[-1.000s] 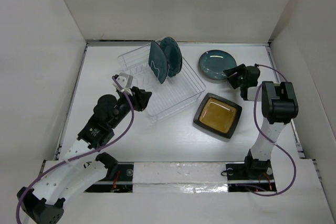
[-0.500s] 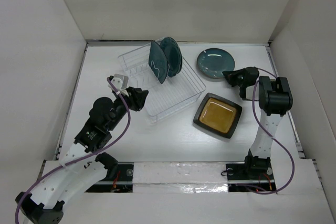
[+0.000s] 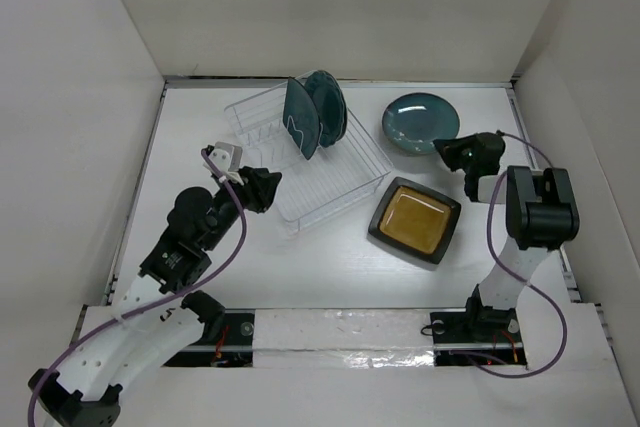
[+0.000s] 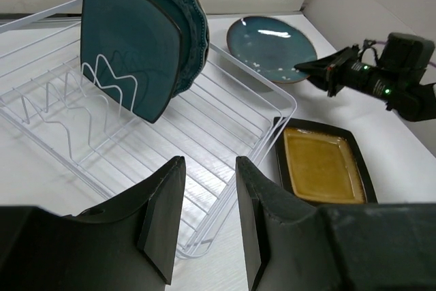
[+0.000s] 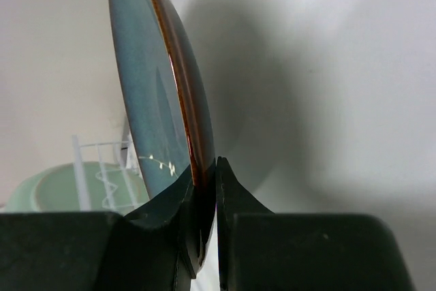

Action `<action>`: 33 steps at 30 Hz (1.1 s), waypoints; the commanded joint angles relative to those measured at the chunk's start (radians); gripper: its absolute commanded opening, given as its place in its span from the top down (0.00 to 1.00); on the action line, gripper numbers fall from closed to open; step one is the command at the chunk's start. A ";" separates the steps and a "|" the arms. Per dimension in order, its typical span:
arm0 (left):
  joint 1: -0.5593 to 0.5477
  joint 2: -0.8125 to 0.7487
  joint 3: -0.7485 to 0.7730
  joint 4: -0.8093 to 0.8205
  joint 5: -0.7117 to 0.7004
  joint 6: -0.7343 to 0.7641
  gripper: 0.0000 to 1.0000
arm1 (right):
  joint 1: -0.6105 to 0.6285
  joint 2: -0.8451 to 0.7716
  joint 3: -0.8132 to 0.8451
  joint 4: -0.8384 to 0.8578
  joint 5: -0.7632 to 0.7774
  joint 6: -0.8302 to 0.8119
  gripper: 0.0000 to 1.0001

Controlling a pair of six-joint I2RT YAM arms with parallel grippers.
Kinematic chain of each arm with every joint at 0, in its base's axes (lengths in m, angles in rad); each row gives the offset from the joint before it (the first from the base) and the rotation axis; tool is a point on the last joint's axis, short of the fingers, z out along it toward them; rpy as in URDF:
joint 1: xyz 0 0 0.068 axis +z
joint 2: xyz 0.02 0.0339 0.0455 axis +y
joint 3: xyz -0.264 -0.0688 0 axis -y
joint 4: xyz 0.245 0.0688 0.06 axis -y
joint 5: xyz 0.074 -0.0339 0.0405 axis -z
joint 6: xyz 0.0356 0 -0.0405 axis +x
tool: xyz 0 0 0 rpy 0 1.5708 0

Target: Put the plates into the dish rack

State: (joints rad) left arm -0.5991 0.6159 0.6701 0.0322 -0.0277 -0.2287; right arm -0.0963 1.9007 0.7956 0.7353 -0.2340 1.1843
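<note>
Right claw pinches the near rim of the dark teal round plate, a glossy, shallow dish with a brownish edge and pale specks. It sits at the far right of the white table, just beside the dish rack's right corner. In the right wrist view the two fingers are pressed onto the rim from both sides. Whether the plate has left the table cannot be told.

The clear, ribbed rack holds three plates upright at its far end: the teal square plate in front, and the teal scalloped plate and another round plate close behind it. The black-rimmed amber square plate lies flat on the table near the rack's right side. A pale green plate shows low in the right wrist view, beyond rack wires.

Left claw hovers at the rack's near-left edge, fingers parted, with nothing between them.

Compared with a second ago, the right claw has gone from spread to clamped on the rim, the round plate has shifted slightly to the right, and the left claw has drawn back a touch.
</note>
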 commanded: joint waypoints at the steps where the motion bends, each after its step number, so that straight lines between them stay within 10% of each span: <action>1: 0.004 -0.031 0.039 0.037 0.000 0.006 0.68 | 0.032 -0.271 0.071 0.195 0.016 -0.088 1.00; 9: 0.004 -0.129 0.023 0.046 -0.052 0.000 0.71 | 0.307 -0.500 0.292 -0.147 0.205 -0.464 1.00; 16: 0.004 -0.218 0.002 0.069 -0.101 -0.017 0.77 | 0.559 -0.349 0.710 -0.428 0.306 -0.761 1.00; 20: 0.004 -0.289 -0.020 0.086 -0.143 -0.020 1.00 | 0.687 -0.223 0.925 -0.566 0.402 -0.845 1.00; 33: 0.004 -0.272 -0.014 0.084 -0.098 -0.031 0.87 | 0.862 0.083 1.360 -0.832 0.869 -1.005 1.00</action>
State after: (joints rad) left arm -0.5983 0.3489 0.6605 0.0666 -0.1356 -0.2493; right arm 0.7597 2.0453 2.0335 -0.2485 0.4610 0.1940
